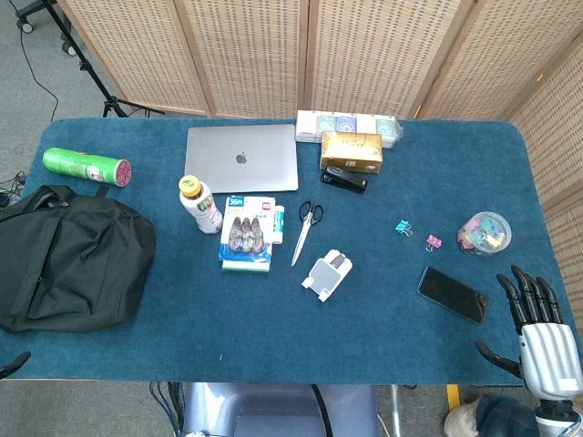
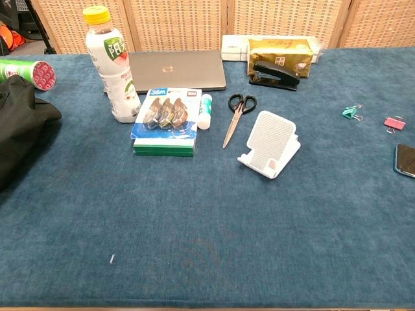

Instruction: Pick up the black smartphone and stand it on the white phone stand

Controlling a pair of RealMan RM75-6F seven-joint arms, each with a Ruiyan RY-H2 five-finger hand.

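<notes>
Black smartphone (image 1: 454,294) lying flat on the blue surface (image 1: 182,355), at about 3 o'clock from the white phone stand (image 1: 327,274) and well apart from it; only its corner (image 2: 406,160) visible at the right edge of the chest view. Stand (image 2: 270,143) upright near the middle, bare, with scissors (image 1: 306,229) just beside it at 11 o'clock. Right hand (image 1: 537,328) at the near right corner, at 4 o'clock from the phone, near it but not touching, fingers (image 1: 521,291) spread and holding nothing. Left hand barely showing at the lower left edge of the head view; cannot tell how it is set. Black bag (image 1: 68,258) at far 9 o'clock, closed laptop (image 1: 241,157) at 11 o'clock.
</notes>
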